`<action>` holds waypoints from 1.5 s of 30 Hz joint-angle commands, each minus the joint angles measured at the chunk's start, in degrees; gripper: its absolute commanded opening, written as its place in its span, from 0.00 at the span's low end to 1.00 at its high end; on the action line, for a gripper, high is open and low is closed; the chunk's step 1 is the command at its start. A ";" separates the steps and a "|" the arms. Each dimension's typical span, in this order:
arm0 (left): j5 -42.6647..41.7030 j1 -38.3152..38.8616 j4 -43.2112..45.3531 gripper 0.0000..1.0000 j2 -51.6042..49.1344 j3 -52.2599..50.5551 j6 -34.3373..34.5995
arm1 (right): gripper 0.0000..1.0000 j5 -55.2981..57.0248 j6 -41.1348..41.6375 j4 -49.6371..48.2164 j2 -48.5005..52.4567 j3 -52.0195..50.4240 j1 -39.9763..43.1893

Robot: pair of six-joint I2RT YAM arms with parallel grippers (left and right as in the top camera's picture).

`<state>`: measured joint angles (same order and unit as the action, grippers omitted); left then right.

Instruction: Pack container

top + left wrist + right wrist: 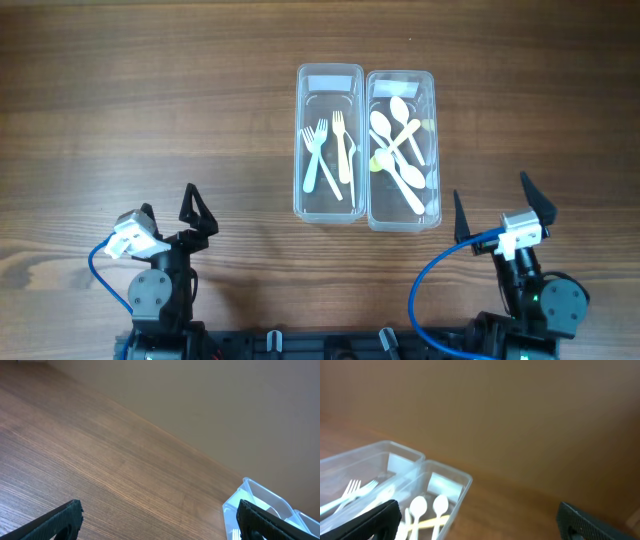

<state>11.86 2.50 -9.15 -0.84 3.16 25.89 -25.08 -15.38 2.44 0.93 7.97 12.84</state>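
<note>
Two clear plastic containers stand side by side at the table's middle back. The left container [329, 75] holds several pale forks [328, 155]. The right container [401, 80] holds several white spoons [400, 150]. My left gripper [196, 212] is open and empty near the front left, well apart from the containers. My right gripper [497, 205] is open and empty at the front right. The left wrist view shows the left container's corner [250, 495]. The right wrist view shows both containers, with the forks [355, 491] and the spoons [427, 507].
The wooden table [150, 110] stretches to both sides of the containers. Blue cables loop by each arm base at the front edge [430, 285].
</note>
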 commanded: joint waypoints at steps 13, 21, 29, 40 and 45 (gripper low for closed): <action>-0.92 -0.39 0.17 1.00 0.39 -0.31 0.28 | 1.00 2.25 -1.18 -4.48 -0.72 -7.69 -9.44; -0.92 -0.39 0.17 1.00 0.39 -0.31 0.28 | 1.00 9.01 -13.81 -3.91 -0.66 -7.67 -9.44; -0.92 -0.39 0.17 1.00 0.39 -0.31 0.28 | 1.00 9.01 -20.55 -3.91 -0.66 -7.67 -9.44; -0.92 -0.39 0.17 1.00 0.39 -0.31 0.28 | 1.00 9.01 -35.91 -3.89 -0.66 -7.67 -9.44; -0.92 -0.39 0.17 1.00 0.39 -0.31 0.28 | 1.00 9.01 -50.40 -3.91 -0.66 -7.67 -9.44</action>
<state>11.86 2.50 -9.15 -0.84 3.16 25.89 -17.45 -52.25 -1.34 0.89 0.40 3.70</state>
